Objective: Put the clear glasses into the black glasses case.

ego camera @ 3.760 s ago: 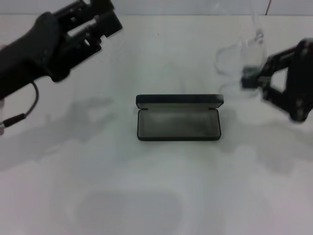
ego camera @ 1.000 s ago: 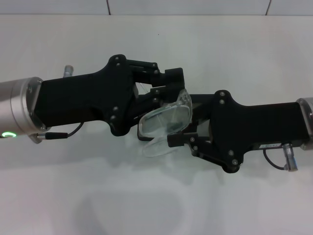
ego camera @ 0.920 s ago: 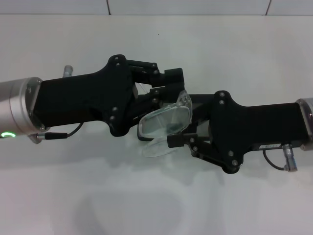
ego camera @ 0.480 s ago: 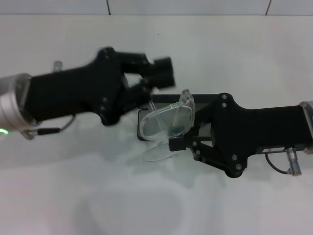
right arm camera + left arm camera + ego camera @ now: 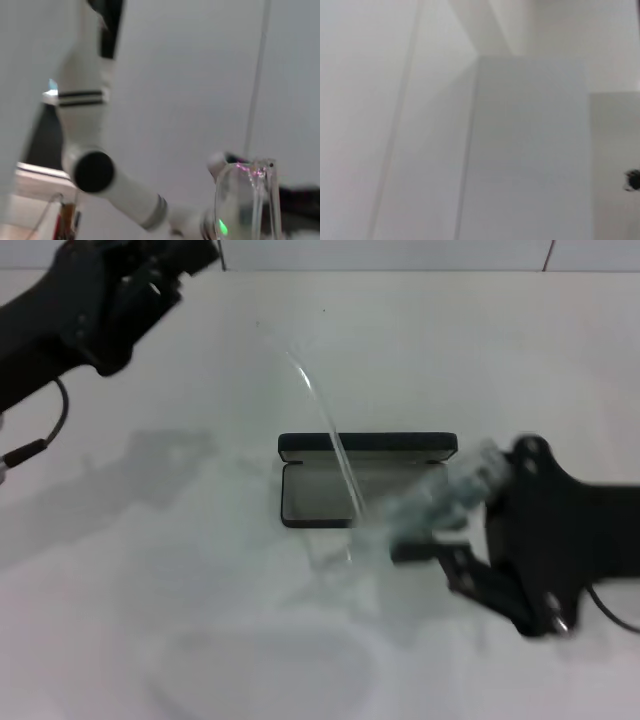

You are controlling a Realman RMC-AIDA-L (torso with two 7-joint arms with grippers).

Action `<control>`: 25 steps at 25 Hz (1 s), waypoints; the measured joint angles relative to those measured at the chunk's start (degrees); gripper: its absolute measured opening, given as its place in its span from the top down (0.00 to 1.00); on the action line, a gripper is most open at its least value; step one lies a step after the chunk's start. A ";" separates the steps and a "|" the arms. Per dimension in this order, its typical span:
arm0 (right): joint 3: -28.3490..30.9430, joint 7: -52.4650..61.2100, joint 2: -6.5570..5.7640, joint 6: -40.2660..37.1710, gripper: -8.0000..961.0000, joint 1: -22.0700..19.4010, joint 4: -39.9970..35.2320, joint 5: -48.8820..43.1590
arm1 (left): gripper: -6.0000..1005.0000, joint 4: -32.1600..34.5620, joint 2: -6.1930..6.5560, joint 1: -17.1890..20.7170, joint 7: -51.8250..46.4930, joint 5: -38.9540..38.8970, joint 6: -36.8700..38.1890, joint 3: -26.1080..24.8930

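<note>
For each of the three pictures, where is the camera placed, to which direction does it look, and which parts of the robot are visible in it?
Head view: from the robot's head, forward and down at the table; open black glasses case, clear glasses blurred at the right gripper, left gripper raised far left.
Left wrist view: only pale surfaces; no fingers visible.
Right wrist view: clear glasses close up, with the left arm beyond.
Shared: head and right wrist views both show the glasses.

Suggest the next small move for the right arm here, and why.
Probably ease the right gripper back toward the open black glasses case. It holds the clear glasses at the case's front right, one temple sticking up, not yet lying inside. The left gripper is away at the far left.
</note>
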 joint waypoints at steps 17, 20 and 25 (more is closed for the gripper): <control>-0.74 -6.16 -0.03 -7.89 0.92 1.55 -0.85 2.22 | 0.82 -6.37 -0.12 -2.00 -1.08 1.26 -0.21 6.28; -1.12 -6.32 -0.02 -5.63 0.92 2.46 -0.20 2.27 | 0.83 -6.38 -0.13 -2.91 -0.99 1.19 1.12 8.59; -1.81 -6.47 -0.02 -3.46 0.92 4.43 2.83 2.08 | 0.83 -6.25 -0.14 -3.89 -0.78 0.33 2.10 11.25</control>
